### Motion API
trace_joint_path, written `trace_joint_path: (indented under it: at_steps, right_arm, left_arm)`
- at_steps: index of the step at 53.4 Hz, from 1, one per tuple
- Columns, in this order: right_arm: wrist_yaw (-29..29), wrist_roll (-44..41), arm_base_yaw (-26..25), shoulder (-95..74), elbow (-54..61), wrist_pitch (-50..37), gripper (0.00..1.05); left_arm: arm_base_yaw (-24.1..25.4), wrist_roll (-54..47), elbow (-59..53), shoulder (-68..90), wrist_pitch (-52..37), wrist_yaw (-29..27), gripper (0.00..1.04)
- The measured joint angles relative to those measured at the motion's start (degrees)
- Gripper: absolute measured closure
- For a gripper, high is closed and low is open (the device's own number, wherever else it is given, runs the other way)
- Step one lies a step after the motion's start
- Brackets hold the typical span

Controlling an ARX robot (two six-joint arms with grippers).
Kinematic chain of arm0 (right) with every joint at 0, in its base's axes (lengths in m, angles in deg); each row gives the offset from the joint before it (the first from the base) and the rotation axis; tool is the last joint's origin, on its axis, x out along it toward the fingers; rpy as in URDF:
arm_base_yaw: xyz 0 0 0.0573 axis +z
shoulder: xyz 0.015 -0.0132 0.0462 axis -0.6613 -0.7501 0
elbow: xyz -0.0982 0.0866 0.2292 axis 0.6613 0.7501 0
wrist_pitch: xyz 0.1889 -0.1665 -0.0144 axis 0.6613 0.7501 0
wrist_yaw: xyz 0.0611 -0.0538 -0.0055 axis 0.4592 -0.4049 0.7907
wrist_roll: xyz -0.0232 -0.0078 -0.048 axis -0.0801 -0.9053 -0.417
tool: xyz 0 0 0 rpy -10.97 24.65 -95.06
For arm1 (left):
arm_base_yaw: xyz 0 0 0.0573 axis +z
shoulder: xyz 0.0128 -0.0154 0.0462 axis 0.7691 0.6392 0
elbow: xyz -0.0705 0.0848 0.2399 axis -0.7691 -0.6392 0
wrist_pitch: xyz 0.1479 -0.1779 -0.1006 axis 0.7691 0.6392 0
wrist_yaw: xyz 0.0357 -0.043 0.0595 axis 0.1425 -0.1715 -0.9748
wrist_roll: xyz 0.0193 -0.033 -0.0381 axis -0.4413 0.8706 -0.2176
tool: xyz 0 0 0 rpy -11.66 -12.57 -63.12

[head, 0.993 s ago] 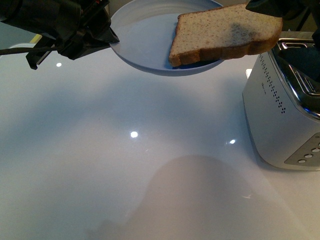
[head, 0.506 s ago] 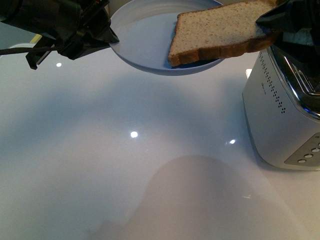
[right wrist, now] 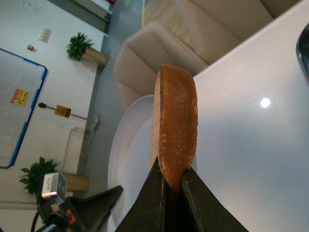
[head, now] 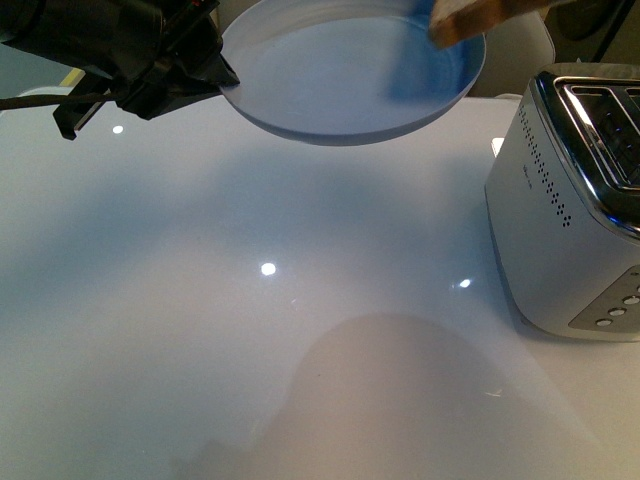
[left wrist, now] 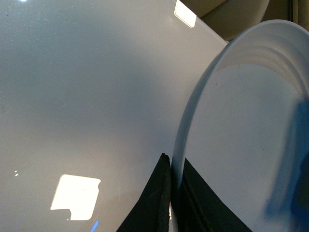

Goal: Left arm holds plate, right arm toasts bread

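My left gripper (head: 218, 78) is shut on the near-left rim of the pale blue-grey plate (head: 330, 80) and holds it in the air above the white table. In the left wrist view its black fingers (left wrist: 159, 193) pinch the plate's rim (left wrist: 193, 111). The plate is bare. My right gripper (right wrist: 173, 176) is shut on the bread (right wrist: 176, 121), held on edge above the plate (right wrist: 128, 150). In the front view only a brown corner of the bread (head: 462, 16) shows at the top edge; the right gripper itself is out of that view.
A silver toaster (head: 565, 210) with open top slots (head: 610, 120) stands at the right of the glossy white table (head: 250, 330). The left arm (right wrist: 82, 210) shows in the right wrist view. Beige sofas (right wrist: 203, 34) lie beyond the table.
The bread has been lifted off the plate and up, almost out of the front view. The right gripper has left that view. The plate and left gripper have not moved.
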Motion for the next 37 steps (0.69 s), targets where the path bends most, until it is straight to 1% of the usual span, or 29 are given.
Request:
trace_joint_path:
  at_steps: [7, 12, 16, 28, 31, 37]
  right_arm:
    - [-2.4, -6.23, -3.37, 5.22, -2.1, 4.26, 1.02]
    - [-5.09, -17.25, -5.77, 8.66, -4.55, 8.57, 1.02]
    - [-5.49, -24.57, -6.84, 9.57, -5.53, 10.64, 1.02]
    - [-7.15, -42.66, -9.99, 7.76, -6.29, 14.21, 1.02]
    - [-8.0, -46.05, -10.6, 6.36, -6.19, 14.27, 1.02]
    - [-8.15, -48.63, -10.97, 4.5, -5.46, 14.45, 1.02]
  left_arm:
    - [0.0, 0.02, 0.0, 0.0, 0.0, 0.02, 1.02]
    - [0.0, 0.02, 0.0, 0.0, 0.0, 0.0, 1.02]
    - [0.0, 0.02, 0.0, 0.0, 0.0, 0.02, 1.02]
    - [0.0, 0.04, 0.0, 0.0, 0.0, 0.04, 1.02]
    - [0.0, 0.04, 0.0, 0.0, 0.0, 0.2, 1.02]
    - [0.0, 0.04, 0.0, 0.0, 0.0, 0.2, 1.02]
